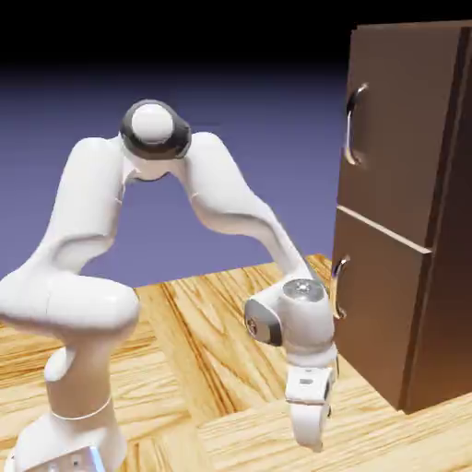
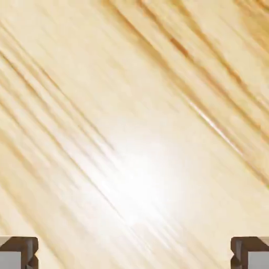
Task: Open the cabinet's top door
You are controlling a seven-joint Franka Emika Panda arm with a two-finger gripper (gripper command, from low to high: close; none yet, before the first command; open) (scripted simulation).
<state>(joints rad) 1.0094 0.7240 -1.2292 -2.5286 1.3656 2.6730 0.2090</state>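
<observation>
From beside the white robot arm (image 1: pixel 184 212) we are looking across the pale wooden tabletop (image 1: pixel 221 369) toward the tall dark brown wooden cabinet (image 1: pixel 406 212) at the right edge, taking in the whole scene from a moderate distance. From the hand we are looking straight down, very close to the same tabletop (image 2: pixel 134 131), whose blond grain is filling the picture; both views are sharing that wood.
</observation>
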